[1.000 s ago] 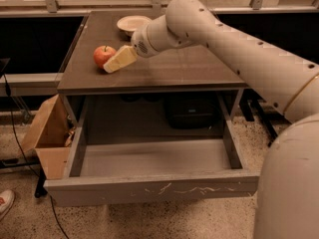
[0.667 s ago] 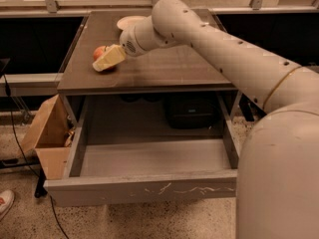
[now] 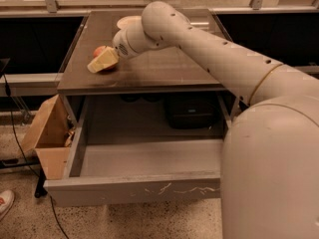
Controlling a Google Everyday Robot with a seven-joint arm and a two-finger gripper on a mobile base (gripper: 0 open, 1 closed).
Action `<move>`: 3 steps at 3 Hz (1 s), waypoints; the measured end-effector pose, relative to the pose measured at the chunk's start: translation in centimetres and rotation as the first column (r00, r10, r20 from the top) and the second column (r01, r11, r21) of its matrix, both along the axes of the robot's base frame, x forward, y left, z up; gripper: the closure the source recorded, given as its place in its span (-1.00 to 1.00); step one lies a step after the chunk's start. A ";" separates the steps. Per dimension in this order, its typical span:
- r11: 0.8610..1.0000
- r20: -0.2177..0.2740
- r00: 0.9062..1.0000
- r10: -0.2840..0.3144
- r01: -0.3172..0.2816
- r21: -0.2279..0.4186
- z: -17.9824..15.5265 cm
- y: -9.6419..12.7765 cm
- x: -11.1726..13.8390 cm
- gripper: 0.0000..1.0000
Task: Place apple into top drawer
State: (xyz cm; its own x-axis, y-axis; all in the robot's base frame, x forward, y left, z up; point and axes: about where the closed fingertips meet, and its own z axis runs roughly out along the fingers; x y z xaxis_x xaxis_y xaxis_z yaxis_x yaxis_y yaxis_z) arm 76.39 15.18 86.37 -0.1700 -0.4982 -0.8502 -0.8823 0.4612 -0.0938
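The red apple [image 3: 100, 50] sits on the brown tabletop [image 3: 164, 68] at its left side. My gripper [image 3: 101, 61] reaches in from the right and is right at the apple, its pale yellow end covering the apple's front and lower half. I cannot tell whether it holds the apple. The top drawer [image 3: 134, 191] is pulled fully open below the tabletop. Its grey front panel has pale scratch marks, and a black object shows inside it.
A pale shallow bowl [image 3: 126, 21] stands at the back of the tabletop behind my arm. A brown cardboard box [image 3: 47, 133] sits on the floor left of the drawer. A black object [image 3: 192, 111] lies inside the drawer at its back. Cables run along the floor at the left.
My gripper has moved left across the tabletop from beside the apple to right over it. The apple and the drawer have stayed in place.
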 end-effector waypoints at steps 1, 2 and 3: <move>1.000 -0.024 1.000 0.004 -0.004 -0.014 -1.2 0.5 0.0 -0.46; 1.000 -0.038 0.999 0.014 -0.015 -0.013 -1.6 0.8 -0.2 0.01; 0.999 -0.010 1.000 0.021 -0.020 0.042 0.0 -0.3 -1.0 0.48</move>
